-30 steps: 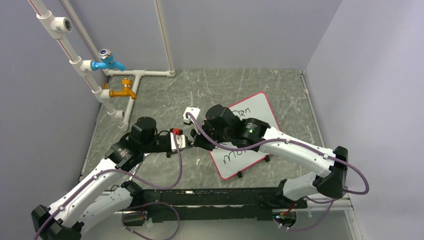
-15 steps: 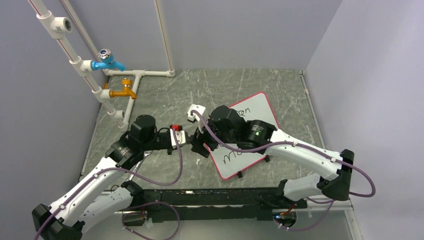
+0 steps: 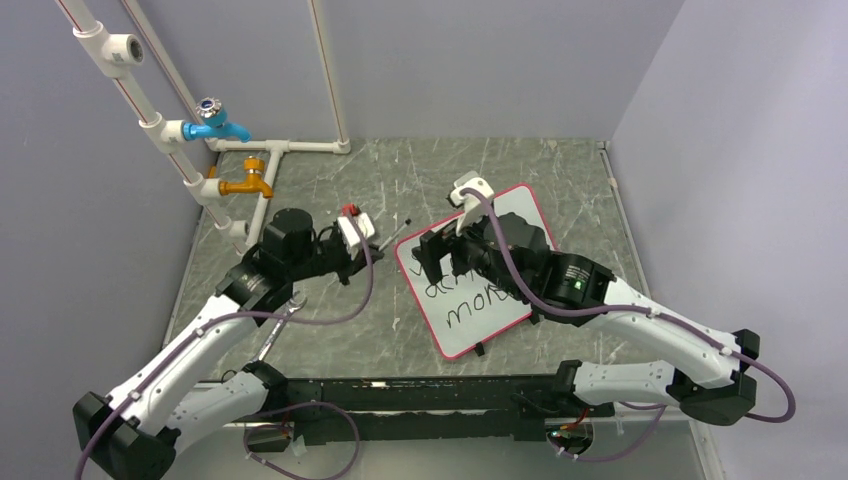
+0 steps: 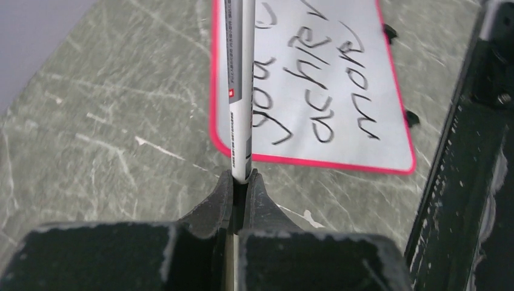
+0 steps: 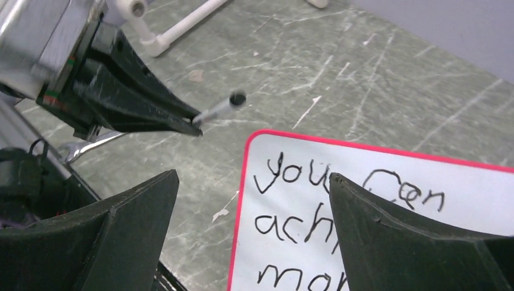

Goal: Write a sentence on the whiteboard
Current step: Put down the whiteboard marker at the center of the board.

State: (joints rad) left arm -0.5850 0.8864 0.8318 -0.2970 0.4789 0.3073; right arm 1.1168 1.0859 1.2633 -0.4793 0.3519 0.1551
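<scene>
The whiteboard (image 3: 470, 335) lies flat right of centre, white with a pink rim and black handwriting in three lines. My left gripper (image 3: 372, 248) hovers just left of it, shut on a white and grey marker (image 3: 392, 232) that points toward the board's left corner. In the left wrist view the marker (image 4: 239, 91) sticks out from the closed jaws over the whiteboard (image 4: 339, 73). My right gripper (image 3: 435, 255) hangs open over the board's left part, holding nothing. Its wrist view shows the whiteboard (image 5: 291, 200) between its spread fingers (image 5: 139, 224), with the marker (image 5: 224, 107) beyond.
White pipes with a blue tap (image 3: 215, 125) and an orange tap (image 3: 248, 185) stand at the back left. A metal wrench (image 3: 283, 315) lies under the left arm. A black rail (image 3: 430, 395) runs along the near edge. Walls close in on three sides.
The right gripper opened, let go of the marker and pulled back to the right over the board. The left gripper closed on the marker and carried it toward the back.
</scene>
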